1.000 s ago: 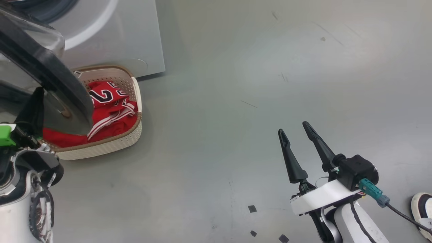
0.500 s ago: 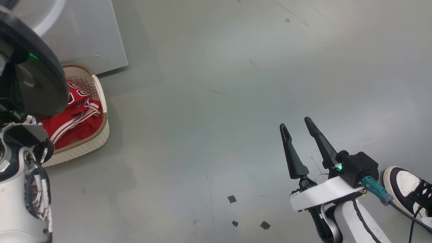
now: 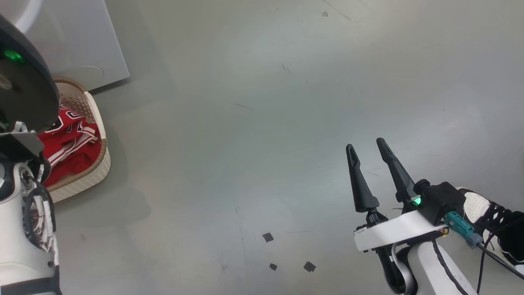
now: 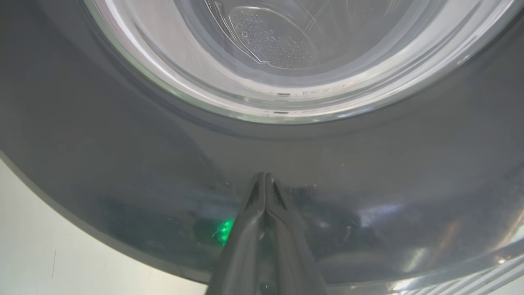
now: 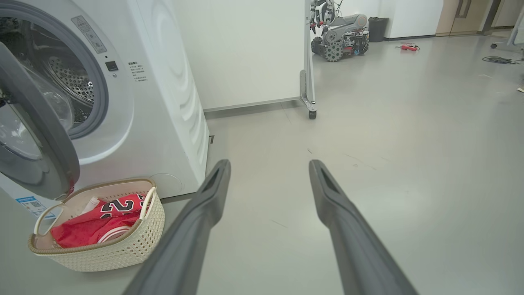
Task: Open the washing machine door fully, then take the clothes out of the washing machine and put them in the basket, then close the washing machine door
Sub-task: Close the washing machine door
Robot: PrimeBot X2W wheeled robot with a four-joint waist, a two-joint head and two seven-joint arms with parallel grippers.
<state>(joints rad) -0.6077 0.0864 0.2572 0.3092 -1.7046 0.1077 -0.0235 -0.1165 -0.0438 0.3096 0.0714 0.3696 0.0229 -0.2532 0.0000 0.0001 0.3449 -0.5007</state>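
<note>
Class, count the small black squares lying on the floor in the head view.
3 black squares: that upper one, another just below it, and the third further right. More may be hidden.

Glossy black rim around clear glass on the washing machine door (image 4: 123,164). Perforated bare metal in the drum (image 5: 69,82). Smooth red cloth for the clothes (image 5: 73,233), inside a matt, perforated cream plastic basket (image 5: 123,250). Smooth, faintly shiny grey floor (image 3: 262,123).

door (image 3: 25,92) apparently hides half the basket (image 3: 101,141)
</note>
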